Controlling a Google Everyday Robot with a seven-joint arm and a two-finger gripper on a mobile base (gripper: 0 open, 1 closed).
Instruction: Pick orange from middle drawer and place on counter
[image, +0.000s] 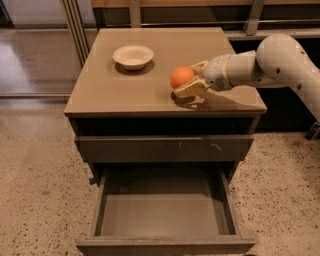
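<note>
The orange (181, 77) sits between the yellowish fingers (190, 90) of my gripper (189, 79), which is shut on it. The gripper reaches in from the right and holds the orange over the right middle of the tan counter (125, 90), very close to the surface. I cannot tell whether the orange touches the counter. The middle drawer (165, 215) is pulled fully out below, and its grey floor is bare.
A white bowl (133, 56) stands on the counter's back left. A closed drawer front with pale scratches (165, 148) lies above the open drawer. My white arm (280, 62) spans the counter's right edge. Speckled floor surrounds the cabinet, and a shelf frame stands behind it.
</note>
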